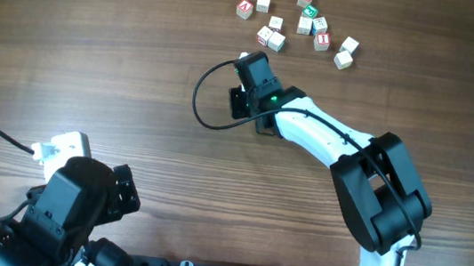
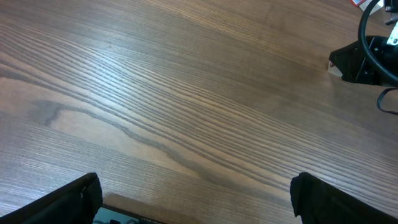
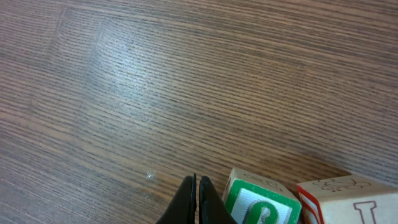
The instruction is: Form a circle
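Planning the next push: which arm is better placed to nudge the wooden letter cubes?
Right. The right fingers, shut, sit beside the green-faced wooden cube; the left fingers, open, face bare wooden table.

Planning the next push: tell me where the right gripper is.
Right wrist view: the right gripper, shut, has a green-faced cube beside its tips; overhead, it sits mid-table, just nearer the robot than the cube scatter.

Brown wood-grain table (image 1: 94, 54), its far side strewn with small pale wooden letter cubes (image 1: 349, 45); a red-faced "A" cube (image 1: 245, 9) lies at the scatter's left end.
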Motion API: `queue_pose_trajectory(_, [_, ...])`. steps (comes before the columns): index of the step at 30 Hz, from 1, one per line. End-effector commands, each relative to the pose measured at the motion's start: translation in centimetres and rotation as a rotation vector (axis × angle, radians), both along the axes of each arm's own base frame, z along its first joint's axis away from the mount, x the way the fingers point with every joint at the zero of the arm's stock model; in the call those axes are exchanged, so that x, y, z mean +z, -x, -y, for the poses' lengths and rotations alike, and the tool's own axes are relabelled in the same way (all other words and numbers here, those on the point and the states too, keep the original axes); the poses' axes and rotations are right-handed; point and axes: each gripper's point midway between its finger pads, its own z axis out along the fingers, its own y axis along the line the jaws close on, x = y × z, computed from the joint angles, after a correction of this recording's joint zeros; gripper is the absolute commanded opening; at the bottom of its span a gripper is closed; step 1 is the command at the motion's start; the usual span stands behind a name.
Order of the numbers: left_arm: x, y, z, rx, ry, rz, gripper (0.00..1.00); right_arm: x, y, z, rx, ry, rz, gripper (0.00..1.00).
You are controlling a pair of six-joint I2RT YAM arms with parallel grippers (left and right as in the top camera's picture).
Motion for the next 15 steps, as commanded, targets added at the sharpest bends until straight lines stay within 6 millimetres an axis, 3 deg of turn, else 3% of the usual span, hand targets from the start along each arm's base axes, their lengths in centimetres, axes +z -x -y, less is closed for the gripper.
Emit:
queue_pose_trajectory(1, [-0.2, 0.0, 0.0, 0.011, 0.005, -0.005, 1.00, -0.3, 0.1, -0.4, 0.018, -0.001, -0.007, 0.05])
queue_pose_trajectory(10, [-0.2, 0.0, 0.0, 0.011, 0.005, -0.005, 1.00, 0.2, -0.7, -0.6, 0.004, -0.011, 0.030, 0.05])
queue_pose_trajectory(15, [-0.2, 0.0, 0.0, 0.011, 0.005, -0.005, 1.00, 0.1, -1.2, 0.4, -0.057, 0.020, 0.044, 0.05])
